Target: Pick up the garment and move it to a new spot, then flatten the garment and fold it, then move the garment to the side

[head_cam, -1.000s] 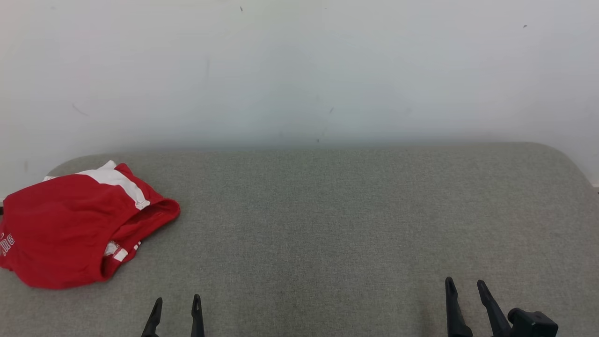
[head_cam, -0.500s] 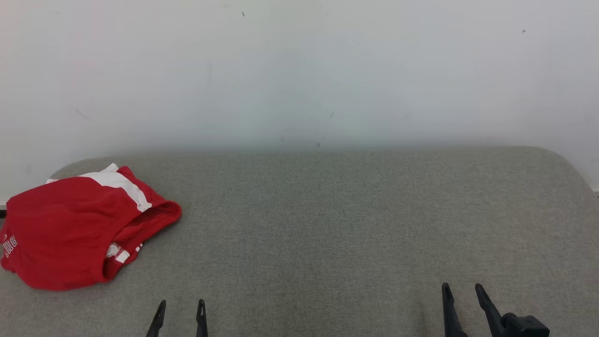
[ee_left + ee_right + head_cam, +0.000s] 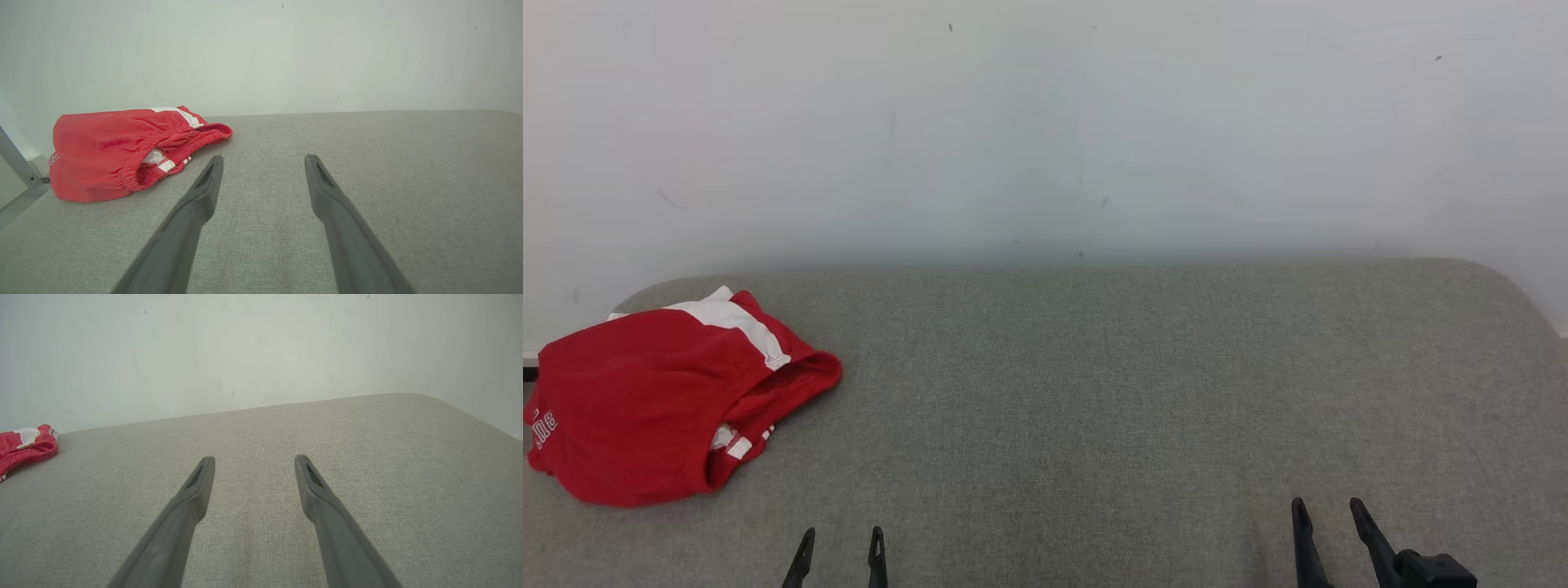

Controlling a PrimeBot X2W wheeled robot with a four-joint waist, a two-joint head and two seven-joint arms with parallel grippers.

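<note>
The garment (image 3: 662, 400) is a pair of red shorts with white stripes, lying folded in a loose bundle at the far left of the grey fabric surface (image 3: 1111, 392). Its elastic waistband faces my left gripper in the left wrist view, where the garment (image 3: 122, 153) sits up and to the left of the fingers. My left gripper (image 3: 843, 536) (image 3: 263, 159) is open and empty near the front edge, well clear of the shorts. My right gripper (image 3: 1327, 505) (image 3: 254, 459) is open and empty at the lower right; the garment (image 3: 24, 447) shows far off at its left edge.
A plain white wall (image 3: 1045, 122) rises right behind the grey surface. The surface has rounded back corners, and its left edge runs just under the shorts. A grey post (image 3: 14, 161) stands beyond that left edge.
The whole head view has shifted slightly downward, so the camera has moved. Both grippers sit a little lower in the picture. The garment has not moved on the surface.
</note>
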